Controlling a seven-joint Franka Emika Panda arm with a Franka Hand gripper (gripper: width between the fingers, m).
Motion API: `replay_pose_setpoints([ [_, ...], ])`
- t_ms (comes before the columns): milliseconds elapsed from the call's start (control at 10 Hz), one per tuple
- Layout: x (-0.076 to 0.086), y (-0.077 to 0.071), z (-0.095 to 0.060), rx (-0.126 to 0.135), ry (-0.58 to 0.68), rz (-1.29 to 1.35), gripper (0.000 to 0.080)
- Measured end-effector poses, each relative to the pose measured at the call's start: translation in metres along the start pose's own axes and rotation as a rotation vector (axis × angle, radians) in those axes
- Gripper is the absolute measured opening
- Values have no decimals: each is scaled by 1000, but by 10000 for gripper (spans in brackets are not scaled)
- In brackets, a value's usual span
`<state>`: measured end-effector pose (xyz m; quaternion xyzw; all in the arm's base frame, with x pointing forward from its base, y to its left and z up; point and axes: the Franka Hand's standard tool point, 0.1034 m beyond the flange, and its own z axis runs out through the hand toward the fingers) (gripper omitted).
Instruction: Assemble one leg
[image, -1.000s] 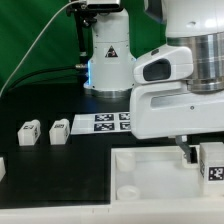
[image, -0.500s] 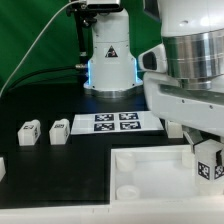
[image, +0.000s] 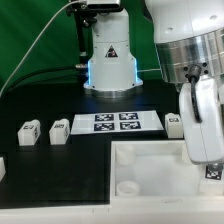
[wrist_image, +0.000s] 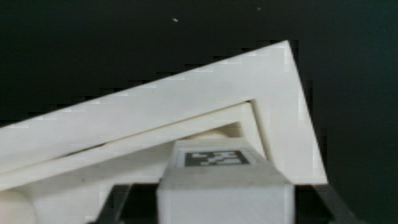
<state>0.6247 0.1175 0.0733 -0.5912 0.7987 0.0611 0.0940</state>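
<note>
One small white block-like leg with a black-and-white square tag (wrist_image: 217, 165) sits clenched in the tool (wrist_image: 210, 195) right now; in the wrist view the dark fingers (wrist_image: 121, 203) show on either side of it, tag face turned toward the camera. In the exterior view the same leg peeks out under the arm at the lower right edge, over the near corner region of the large white square panel (image: 150, 170). From the wrist view, the panel's pointed corner lies just beyond the held leg, with a raised inner border running to that corner. So the relation that matters: the leg is already in the tool, its long axis pointing along the tool toward the panel, and the corner lies straight ahead of it. I cannot make out a corner hole in either view, so whether the leg is lined up over one I can't say. My guess is the next move is opening to let go of the leg, after turning it in place.

Farther back on the black surface (image: 40, 95), two more small white tagged legs (image: 29, 132) (image: 58, 131) stand side by side at the exterior view's left, well apart from the panel. Another (image: 173, 124) shows just beside the arm. Between them lies the flat white marker board (image: 115, 122), and beyond it the arm's white base (image: 110, 55).
</note>
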Motion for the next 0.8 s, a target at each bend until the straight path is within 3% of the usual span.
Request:
replay_pose_setpoints([
  [100,0,0,0,-1,0,-8,294],
  [200,0,1,0,-1,0,-9,391],
  [300,0,1,0,-1,0,-11,391],
  [400,-1,1,0,-1,0,-12,567],
  [500,-2,1,0,0,-1,-14,632],
  [800,-20,3,-29,24,-31,-41,644],
])
